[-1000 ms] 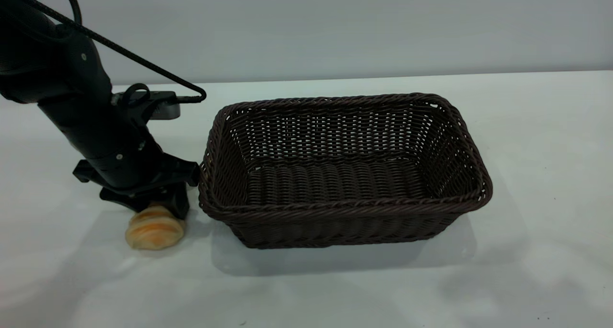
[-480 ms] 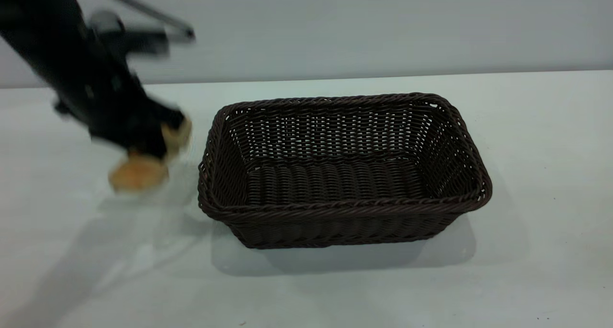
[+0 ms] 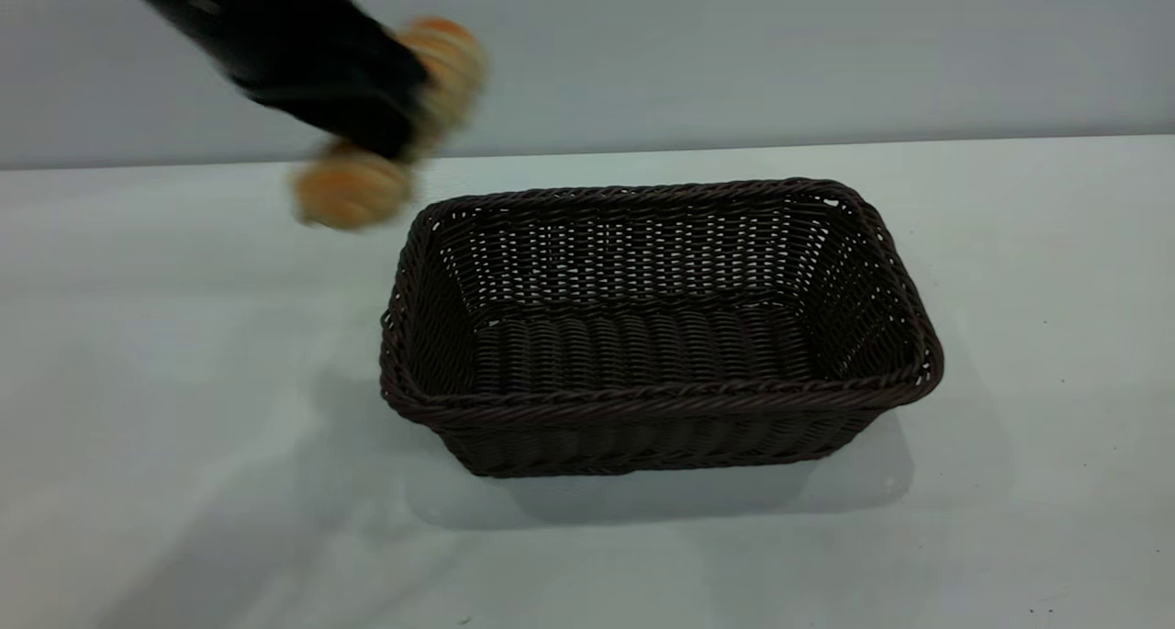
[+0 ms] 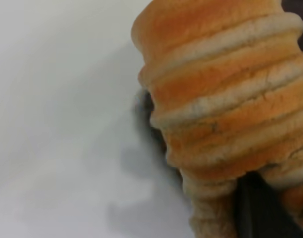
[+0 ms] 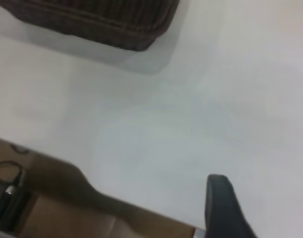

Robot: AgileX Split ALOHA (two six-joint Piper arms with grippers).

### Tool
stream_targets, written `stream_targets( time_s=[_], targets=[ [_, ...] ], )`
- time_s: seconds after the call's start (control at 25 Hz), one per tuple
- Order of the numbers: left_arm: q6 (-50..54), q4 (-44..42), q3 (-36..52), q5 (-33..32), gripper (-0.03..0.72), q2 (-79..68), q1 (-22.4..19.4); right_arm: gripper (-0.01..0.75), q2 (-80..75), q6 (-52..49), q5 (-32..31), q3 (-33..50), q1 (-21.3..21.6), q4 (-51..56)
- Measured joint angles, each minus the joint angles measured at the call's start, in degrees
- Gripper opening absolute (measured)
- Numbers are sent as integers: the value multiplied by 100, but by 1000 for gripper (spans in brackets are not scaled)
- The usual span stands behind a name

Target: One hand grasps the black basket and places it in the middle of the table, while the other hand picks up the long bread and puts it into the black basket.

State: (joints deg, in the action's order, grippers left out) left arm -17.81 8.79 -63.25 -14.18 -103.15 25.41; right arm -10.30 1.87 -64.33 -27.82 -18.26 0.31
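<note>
White table under plain grey wall. Black basket sat mid-table, empty. Left gripper held aloft beyond basket's far-left corner, clamped on long bread; loaf clear of table. Right gripper off to basket's side above table, finger state undetermined.

right wrist view: basket corner over pale bench

one corner of the black basket rests on the white bench, throwing a soft shadow beside it. a dark fingertip of the right pincer shows near the bench edge, with brown floor and a black cable beyond.
</note>
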Motion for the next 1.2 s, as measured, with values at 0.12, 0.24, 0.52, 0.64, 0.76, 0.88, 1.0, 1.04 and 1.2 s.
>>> stream_targets(
  time_s=[0.12,0.24,0.52,0.64,0.76,0.88,1.0,1.04,1.2],
  targets=[
    [134,1,0,569,120,-495,501,418,5,-24,-15,65,0,-103],
    [298,12,0,1230,120,-1017,867,418,5,-29,-15,78,0,-113],
    [853,51,0,1776,302,-1715,1085,417,7,-36,-15,78,0,-124],
    [1003,143,0,1609,476,-1677,1070,417,130,-40,-15,78,0,-129],
    [1015,146,0,1469,594,-1522,1021,417,494,-40,-15,78,0,-126],
    [925,85,0,1151,620,-1065,988,417,953,-32,-25,78,0,-131],
    [839,14,0,357,608,-229,944,417,1124,-32,-57,78,0,-131],
    [832,-11,0,51,600,48,946,417,1124,-32,-57,78,0,-131],
    [810,-178,0,-1332,587,1396,946,417,1124,-32,-57,78,0,-131]
  ],
)
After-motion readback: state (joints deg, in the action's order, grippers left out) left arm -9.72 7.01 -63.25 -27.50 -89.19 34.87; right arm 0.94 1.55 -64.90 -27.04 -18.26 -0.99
